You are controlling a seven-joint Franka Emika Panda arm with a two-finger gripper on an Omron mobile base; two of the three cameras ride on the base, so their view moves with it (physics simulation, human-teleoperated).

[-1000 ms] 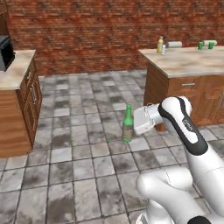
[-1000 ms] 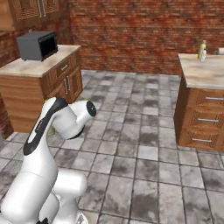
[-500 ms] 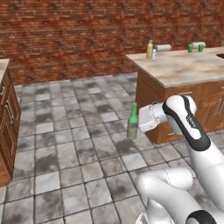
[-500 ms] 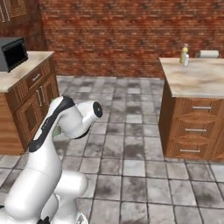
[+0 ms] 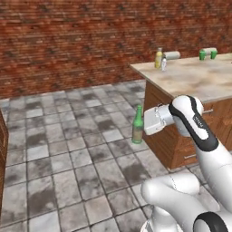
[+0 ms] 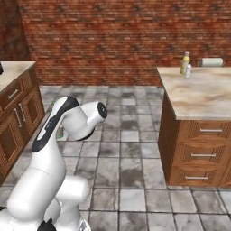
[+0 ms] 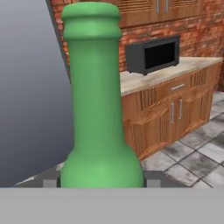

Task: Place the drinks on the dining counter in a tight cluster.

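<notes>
Above the tiled floor, the claw (image 5: 144, 128) is clamped on the upright green bottle (image 5: 137, 125), contents not discernible.

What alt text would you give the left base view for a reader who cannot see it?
A white robot arm carries a slim green glass bottle upright in its pincer above a grey tiled floor. To the right is a wooden dining counter with a yellow juice bottle, a small water bottle and two green cups near a brick wall.

Brick wall (image 5: 68, 41) at back, grey tile floor (image 5: 68, 158). Microwave (image 7: 153, 54) on wood cabinet bench (image 7: 175, 100). Two green cups (image 5: 207, 54) w/ paper-towel roll (image 5: 172, 55) nearby.
</notes>
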